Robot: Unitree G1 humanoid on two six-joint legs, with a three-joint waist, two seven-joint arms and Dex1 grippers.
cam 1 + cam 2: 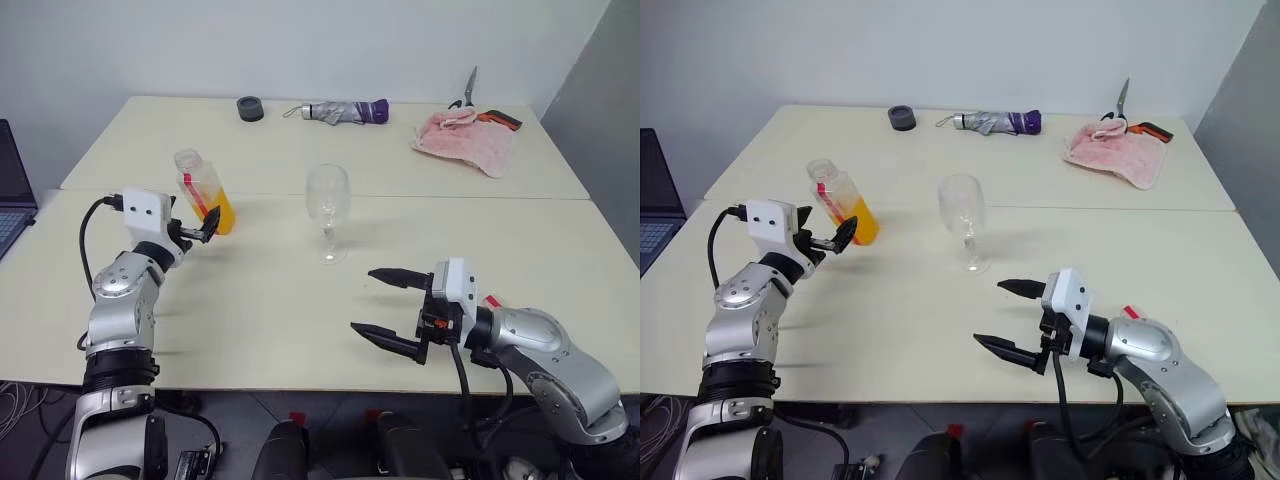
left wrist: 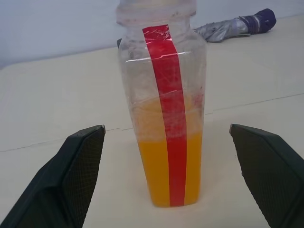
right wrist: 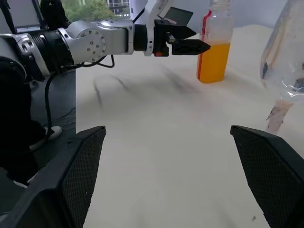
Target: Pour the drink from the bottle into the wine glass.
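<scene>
Right gripper [image 1: 385, 305] wide, empty; wine glass [image 1: 328, 205] empty; bottle [image 1: 204, 190] half-full orange drink [image 1: 222, 216]; left gripper [image 1: 207, 226] wide.

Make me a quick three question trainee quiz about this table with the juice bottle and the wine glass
1. True or false: the left gripper is shut on the bottle.
2. The wine glass is: A) empty and upright, B) full, C) lying down.
3. Which folded thing lies at the table's far edge beside the dark round object?

Key: 1 false, its fingers are spread apart. 2 A. 3 the umbrella.
</scene>
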